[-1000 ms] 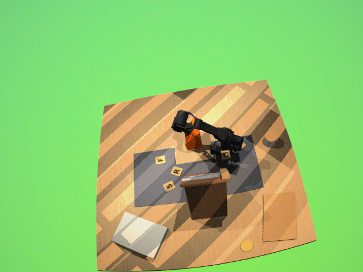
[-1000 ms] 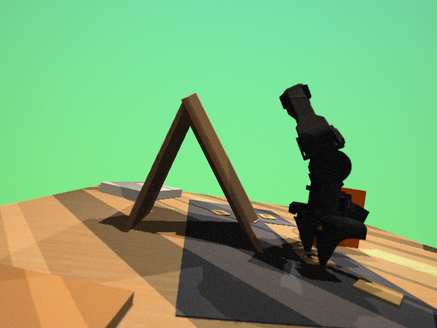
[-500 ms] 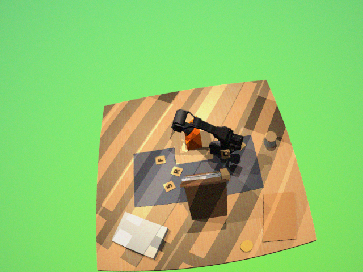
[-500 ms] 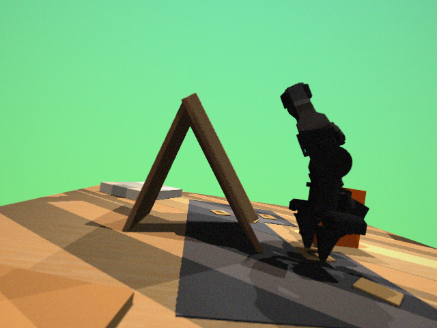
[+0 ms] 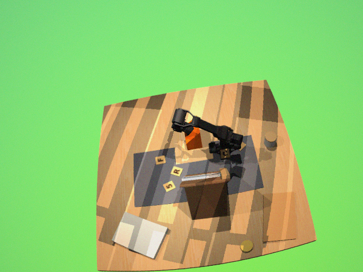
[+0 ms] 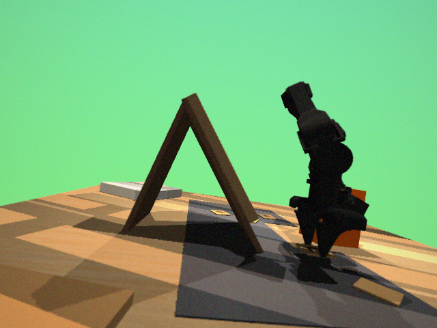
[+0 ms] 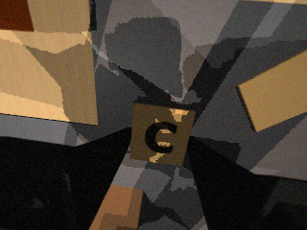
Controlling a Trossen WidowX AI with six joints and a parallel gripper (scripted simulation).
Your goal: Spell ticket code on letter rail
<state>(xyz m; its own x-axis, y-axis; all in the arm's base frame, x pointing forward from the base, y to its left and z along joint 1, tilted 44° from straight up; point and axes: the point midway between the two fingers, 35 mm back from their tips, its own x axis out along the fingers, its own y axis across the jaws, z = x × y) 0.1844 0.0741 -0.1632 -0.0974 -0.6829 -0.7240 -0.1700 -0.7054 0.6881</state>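
Observation:
My gripper [image 5: 225, 153] [image 6: 315, 249] [image 7: 159, 135] is shut on the C tile, gripping it by two opposite sides, face up, at or just above the dark mat [image 5: 146, 196] [image 6: 208, 303]. The F tile [image 5: 160, 160], R tile [image 5: 176, 171] and 5 tile [image 5: 169, 186] lie face up on the mat's left part in the top view. A plain tan tile [image 5: 243, 146] [image 6: 377, 291] [image 7: 278, 91] lies beside the gripper, no letter visible. The tent-shaped board [image 5: 206, 200] [image 6: 222, 169] bears a pale rail strip [image 5: 201, 177] with a wooden block [image 5: 224, 173] at its right end. No ticket print is readable.
An orange block [image 5: 194, 141] [image 6: 349, 240] stands by the arm's base. A grey cylinder [image 5: 270, 140] is right of the mat. A white slab [image 5: 140, 234] [image 6: 119, 190], a yellow disc [image 5: 246, 246] and a flat wooden panel [image 5: 279, 216] lie beyond the board, near the counter's edge.

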